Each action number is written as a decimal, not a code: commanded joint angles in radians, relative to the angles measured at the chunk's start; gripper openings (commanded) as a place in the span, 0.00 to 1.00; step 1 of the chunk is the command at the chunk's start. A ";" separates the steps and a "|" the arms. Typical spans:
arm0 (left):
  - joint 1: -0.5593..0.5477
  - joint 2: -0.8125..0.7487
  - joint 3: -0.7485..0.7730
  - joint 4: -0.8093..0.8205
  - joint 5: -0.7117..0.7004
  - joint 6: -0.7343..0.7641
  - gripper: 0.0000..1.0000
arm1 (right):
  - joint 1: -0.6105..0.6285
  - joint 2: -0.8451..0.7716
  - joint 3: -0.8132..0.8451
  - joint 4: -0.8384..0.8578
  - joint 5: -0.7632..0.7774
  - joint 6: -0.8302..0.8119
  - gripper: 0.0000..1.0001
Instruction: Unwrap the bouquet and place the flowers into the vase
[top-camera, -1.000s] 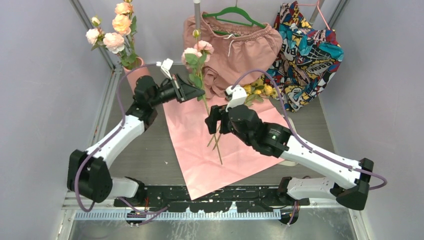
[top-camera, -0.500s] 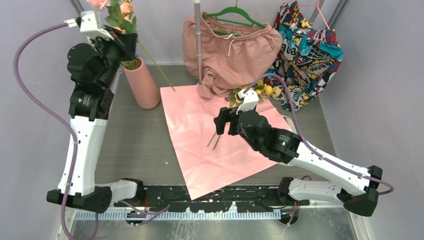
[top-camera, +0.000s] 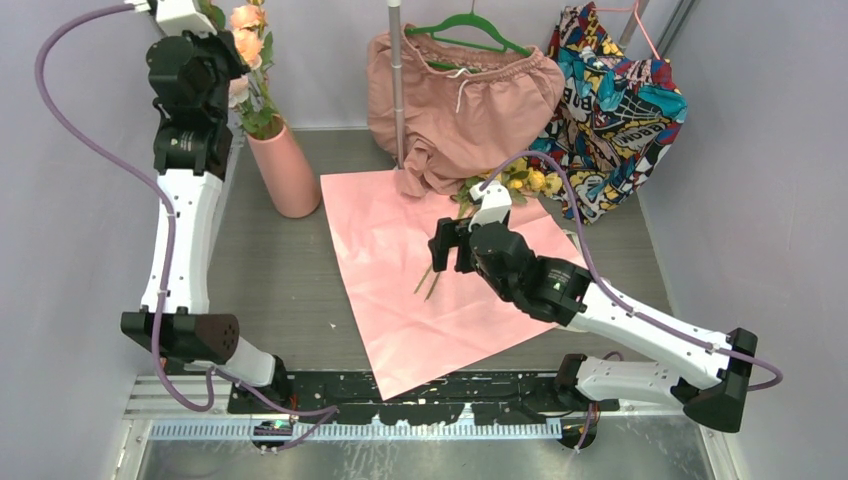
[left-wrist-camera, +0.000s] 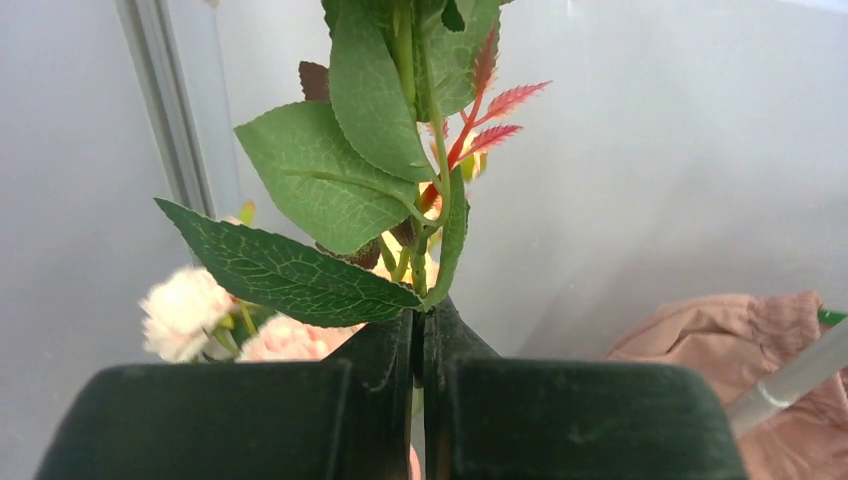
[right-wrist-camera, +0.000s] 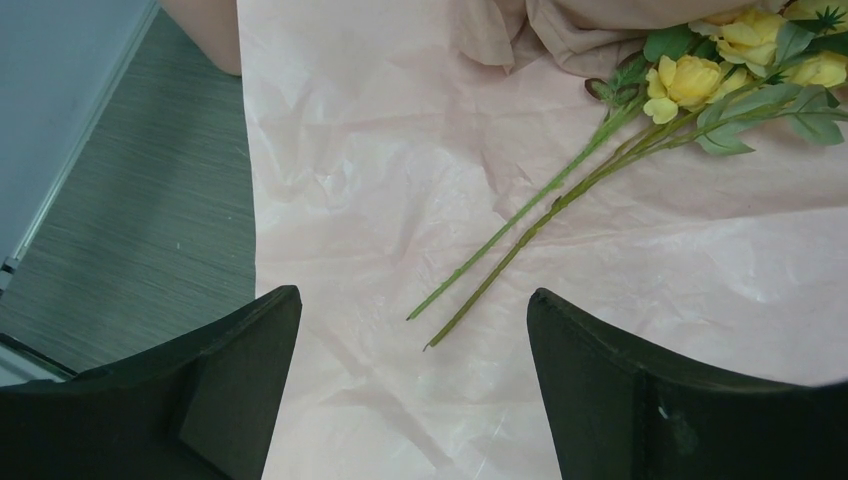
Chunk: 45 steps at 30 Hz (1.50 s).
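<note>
My right gripper (right-wrist-camera: 412, 310), jaws now spread wider, hovers over the paper (right-wrist-camera: 330, 180), just short of the yellow flowers (right-wrist-camera: 690, 80) lying there. Farther back, my left gripper (left-wrist-camera: 418, 350), pinching a leafy pink stem (left-wrist-camera: 425, 215), has raised it upright over the vase (top-camera: 285, 170); lowering it in looks next.

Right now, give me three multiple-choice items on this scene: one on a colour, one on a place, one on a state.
1. The vase is: A white; B salmon pink; C green.
2. The yellow flowers' stems lie: A on the pink paper; B in the vase; C under that paper.
3. The right hand is: A shut on a stem; B shut on paper; C open, empty.
B: its wall shows salmon pink. A: both stems rest on the sheet. C: it stands wide open above them.
</note>
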 joint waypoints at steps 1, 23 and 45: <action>0.019 -0.024 0.125 0.075 -0.038 0.061 0.00 | -0.008 0.015 -0.005 0.072 -0.026 0.015 0.88; 0.038 -0.010 -0.161 0.265 -0.181 0.048 0.00 | -0.012 0.076 -0.008 0.075 -0.078 0.032 0.88; 0.003 -0.199 -0.458 0.385 -0.120 -0.075 0.91 | -0.034 0.131 -0.045 0.127 -0.084 0.067 0.87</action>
